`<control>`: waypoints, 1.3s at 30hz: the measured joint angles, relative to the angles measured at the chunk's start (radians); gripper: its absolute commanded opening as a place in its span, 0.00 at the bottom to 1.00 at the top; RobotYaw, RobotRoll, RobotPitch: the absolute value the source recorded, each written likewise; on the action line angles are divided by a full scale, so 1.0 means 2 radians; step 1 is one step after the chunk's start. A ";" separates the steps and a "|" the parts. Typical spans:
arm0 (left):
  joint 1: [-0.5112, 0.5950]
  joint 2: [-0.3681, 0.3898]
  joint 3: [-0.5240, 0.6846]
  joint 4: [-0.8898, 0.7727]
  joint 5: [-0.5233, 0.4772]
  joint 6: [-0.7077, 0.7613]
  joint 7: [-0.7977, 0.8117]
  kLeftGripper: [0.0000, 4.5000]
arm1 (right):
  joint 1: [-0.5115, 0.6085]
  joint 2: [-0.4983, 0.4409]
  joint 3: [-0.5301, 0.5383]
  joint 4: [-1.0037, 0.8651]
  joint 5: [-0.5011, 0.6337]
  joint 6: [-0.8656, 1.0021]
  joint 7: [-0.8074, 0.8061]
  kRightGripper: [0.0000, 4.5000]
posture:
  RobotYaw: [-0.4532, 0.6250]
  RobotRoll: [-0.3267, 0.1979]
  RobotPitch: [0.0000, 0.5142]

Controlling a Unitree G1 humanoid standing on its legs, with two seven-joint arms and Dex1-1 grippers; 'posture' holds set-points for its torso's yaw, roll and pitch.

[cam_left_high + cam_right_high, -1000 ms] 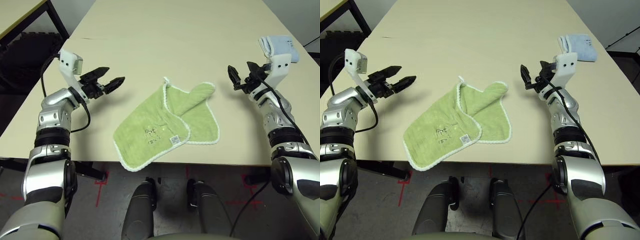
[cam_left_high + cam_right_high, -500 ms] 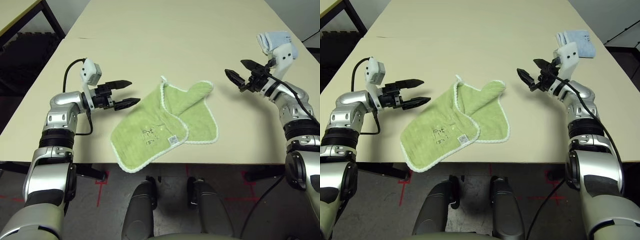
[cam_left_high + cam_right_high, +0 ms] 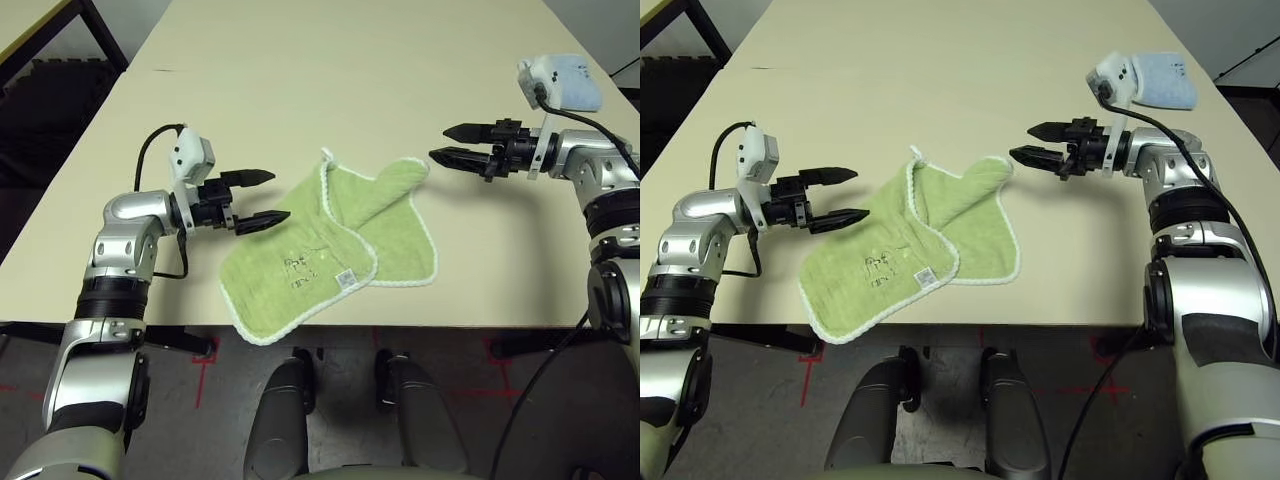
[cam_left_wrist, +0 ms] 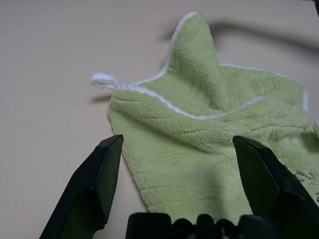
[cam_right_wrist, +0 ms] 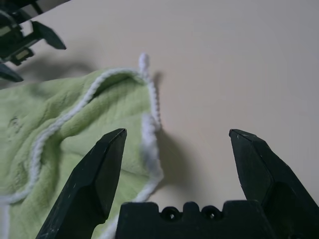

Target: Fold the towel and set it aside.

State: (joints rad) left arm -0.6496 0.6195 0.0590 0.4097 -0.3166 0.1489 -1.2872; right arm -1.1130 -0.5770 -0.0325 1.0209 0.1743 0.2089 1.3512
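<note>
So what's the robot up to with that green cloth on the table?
It is getting set to fold the light green towel, which lies loosely half-folded near the table's front edge. Both arms point inward at it from either side: the left tool by its left edge, the right tool just off its far right corner. Both are open and hold nothing. A pale blue folded towel sits at the far right.

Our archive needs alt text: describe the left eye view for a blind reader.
A rumpled green towel lies on a beige table, between two open grippers, left and right, each pointing toward it without touching. A folded pale blue towel sits far right.
</note>
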 measured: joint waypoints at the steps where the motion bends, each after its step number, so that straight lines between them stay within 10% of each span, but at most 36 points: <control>1: 0.000 0.000 0.000 0.000 0.000 0.000 0.001 0.99 | 0.000 0.003 0.005 0.000 -0.001 0.000 0.006 1.00 | 0.42 0.62 0.48; 17: 0.001 -0.005 0.000 -0.003 -0.007 0.003 0.005 0.99 | -0.027 0.029 0.044 0.020 -0.044 -0.042 0.031 1.00 | 0.42 0.62 0.48; 30: 0.001 -0.005 0.000 -0.007 -0.007 0.010 0.007 1.00 | -0.038 0.016 0.043 0.046 -0.054 -0.042 0.034 0.04 | 0.42 0.62 0.48; 39: -0.002 -0.005 0.000 -0.007 -0.007 0.010 0.007 1.00 | -0.046 0.003 0.043 0.051 -0.060 -0.041 0.051 0.01 | 0.41 0.62 0.46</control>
State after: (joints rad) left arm -0.6538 0.6097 0.0584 0.3966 -0.3313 0.1692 -1.2741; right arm -1.2041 -0.5713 0.0539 1.1236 0.0542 0.1276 1.4539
